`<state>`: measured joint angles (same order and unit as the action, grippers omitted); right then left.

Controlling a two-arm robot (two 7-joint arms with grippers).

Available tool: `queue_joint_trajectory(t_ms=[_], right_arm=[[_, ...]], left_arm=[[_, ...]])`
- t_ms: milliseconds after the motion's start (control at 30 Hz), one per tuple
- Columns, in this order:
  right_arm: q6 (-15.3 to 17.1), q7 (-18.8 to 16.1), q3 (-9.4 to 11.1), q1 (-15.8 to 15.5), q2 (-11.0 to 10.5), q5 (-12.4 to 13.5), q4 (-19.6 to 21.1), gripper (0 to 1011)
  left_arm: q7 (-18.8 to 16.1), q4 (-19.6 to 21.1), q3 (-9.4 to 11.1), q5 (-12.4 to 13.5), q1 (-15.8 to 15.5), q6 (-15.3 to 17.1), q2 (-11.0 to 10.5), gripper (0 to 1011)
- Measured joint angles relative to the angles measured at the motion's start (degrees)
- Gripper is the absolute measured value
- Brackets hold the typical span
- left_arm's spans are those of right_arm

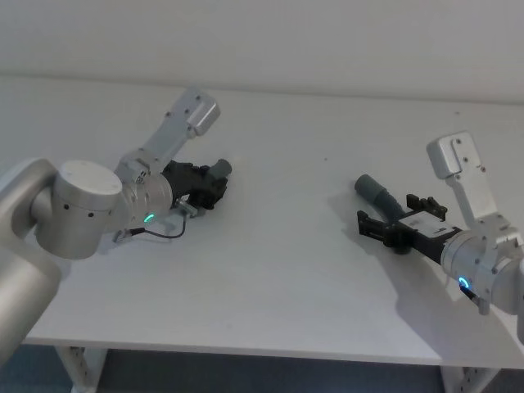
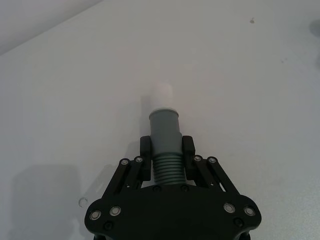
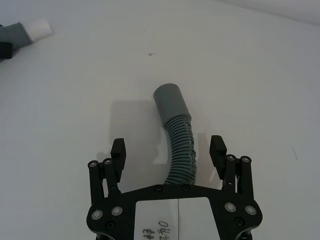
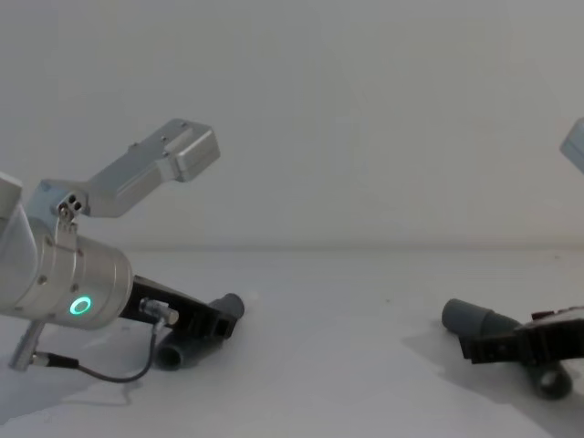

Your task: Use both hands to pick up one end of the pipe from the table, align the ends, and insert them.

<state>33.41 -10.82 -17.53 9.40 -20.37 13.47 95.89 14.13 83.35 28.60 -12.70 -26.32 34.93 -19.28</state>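
Note:
My left gripper (image 2: 166, 150) is shut on the ribbed part of one pipe piece (image 2: 165, 167), just behind its grey cuff (image 2: 164, 127) with a white tip (image 2: 162, 93). In the head view this gripper (image 1: 201, 187) and its cuff (image 1: 219, 169) sit left of centre on the white table (image 1: 278, 246). My right gripper (image 3: 167, 150) stands open astride the other curved ribbed piece (image 3: 181, 150), a finger (image 3: 118, 151) on each side and apart from it. That piece's plain grey cuff (image 3: 170, 100) points away from the gripper. In the head view the right gripper (image 1: 401, 216) is to the right of this cuff (image 1: 372, 190).
Bare table (image 4: 338, 365) stretches between the two pieces. A thin black cable (image 1: 160, 233) loops from the left wrist onto the table. The table's front edge (image 1: 246, 350) runs close below both arms, and a pale wall rises behind the far edge.

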Motion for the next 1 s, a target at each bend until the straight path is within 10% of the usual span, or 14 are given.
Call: queue_joint_trajectory(t_ms=[700,1000], right_arm=[[2.89,0.31,0.63,0.34,1.46,-0.42,-0.45,997],[3.38,0.22,0.71,0.39,1.67,-0.57,-0.50,792]], left_arm=[[0.00,0.00,0.00,0.00,0.00,0.00,0.00,354],[0.00,0.00,0.00,0.00,0.00,0.00,0.00,354]])
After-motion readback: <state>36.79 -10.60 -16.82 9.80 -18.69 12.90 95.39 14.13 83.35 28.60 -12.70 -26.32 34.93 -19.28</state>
